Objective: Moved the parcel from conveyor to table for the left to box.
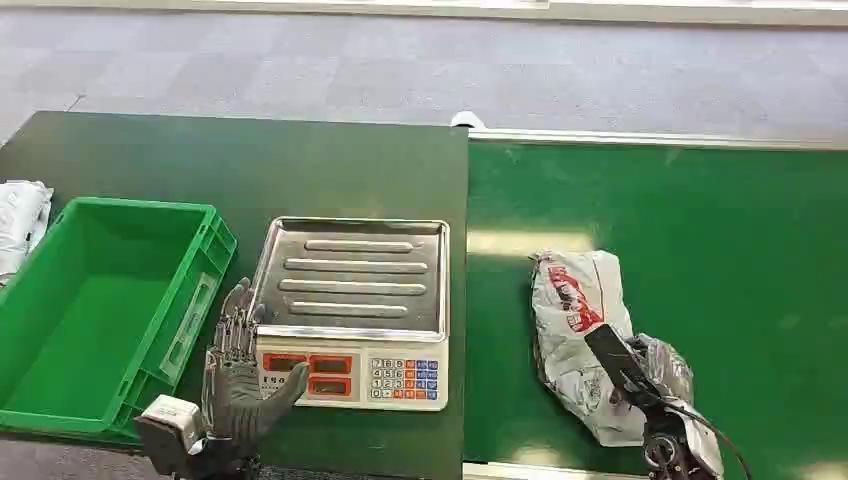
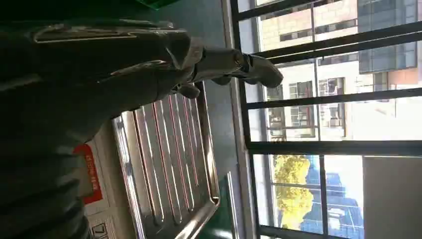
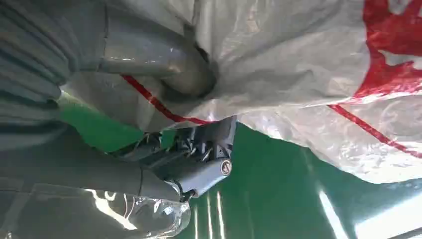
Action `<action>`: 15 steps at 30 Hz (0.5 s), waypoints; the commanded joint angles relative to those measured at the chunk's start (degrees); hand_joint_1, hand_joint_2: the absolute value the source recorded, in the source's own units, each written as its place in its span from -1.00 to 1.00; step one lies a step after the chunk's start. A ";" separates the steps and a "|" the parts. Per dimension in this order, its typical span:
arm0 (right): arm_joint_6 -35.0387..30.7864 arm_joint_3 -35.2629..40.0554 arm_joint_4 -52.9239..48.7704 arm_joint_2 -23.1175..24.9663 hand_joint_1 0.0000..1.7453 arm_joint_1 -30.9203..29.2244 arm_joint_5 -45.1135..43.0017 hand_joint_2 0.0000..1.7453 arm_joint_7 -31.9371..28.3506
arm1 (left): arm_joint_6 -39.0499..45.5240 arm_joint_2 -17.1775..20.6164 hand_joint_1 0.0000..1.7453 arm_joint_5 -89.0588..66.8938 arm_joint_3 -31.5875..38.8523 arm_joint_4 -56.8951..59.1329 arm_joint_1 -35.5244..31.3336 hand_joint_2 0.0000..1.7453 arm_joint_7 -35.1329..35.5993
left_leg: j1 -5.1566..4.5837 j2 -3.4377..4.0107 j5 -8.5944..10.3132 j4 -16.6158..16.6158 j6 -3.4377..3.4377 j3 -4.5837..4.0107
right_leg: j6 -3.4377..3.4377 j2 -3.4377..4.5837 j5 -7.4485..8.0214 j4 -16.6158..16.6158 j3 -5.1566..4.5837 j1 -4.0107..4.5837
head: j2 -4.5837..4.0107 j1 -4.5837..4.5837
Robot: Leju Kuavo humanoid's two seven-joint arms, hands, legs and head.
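Nearest to us, at the front edge of the dark green counter (image 1: 330, 160), our left robot hand (image 1: 236, 372) hangs just in front of the weighing scale (image 1: 350, 310), its fingers straight and spread, holding nothing — a waiting posture, we judge, since its turn comes only once the parcel reaches the counter. Its fingertips lie near the scale's front left corner, close beside the green crate (image 1: 105, 310), which stands open just left of the scale as the likely box for the parcel. The left wrist view looks past the thumb across the ribbed steel scale tray (image 2: 169, 164) toward bright windows. To our right, our right robot hand (image 1: 640, 375) is down on the parcel (image 1: 580, 330), a crumpled white plastic mailing bag with red printing, seen against the bright green conveyor belt (image 1: 720, 230), near its front edge and a little way from the seam with the counter. The right wrist view shows the thick thumb (image 3: 164, 64) pressed into the bag's film from one side and dark fingers (image 3: 199, 154) tucked under its edge — so we read this hand as clamped on the parcel, gripping a fold because the soft bag offers no firm edge. We cannot tell whether the parcel has left the belt; the carry across looks yet to be made. Further left, a second white bag (image 1: 22, 225) lies beyond the crate, and grey floor stretches behind.
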 commanded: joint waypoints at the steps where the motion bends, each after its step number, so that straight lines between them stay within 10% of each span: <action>1: -3.00 -2.05 -1.69 1.38 1.00 -0.12 -0.83 1.00 -1.36 | 0.25 1.29 -1.00 0.20 -0.46 1.18 0.45 1.00 0.01 | -0.02 0.02 0.01 -0.04 0.05 0.04 | -0.08 -0.01 0.01 -0.02 0.02 0.00 | 0.00 0.00; 15: -15.61 1.55 -20.22 5.14 1.00 -2.49 -7.61 1.00 -11.30 | 1.45 1.48 -1.00 1.06 -1.74 3.19 -0.63 1.00 -2.50 | -0.05 0.16 0.02 -0.03 0.07 -0.01 | -0.15 0.10 0.04 0.03 -0.10 -0.02 | 0.00 0.02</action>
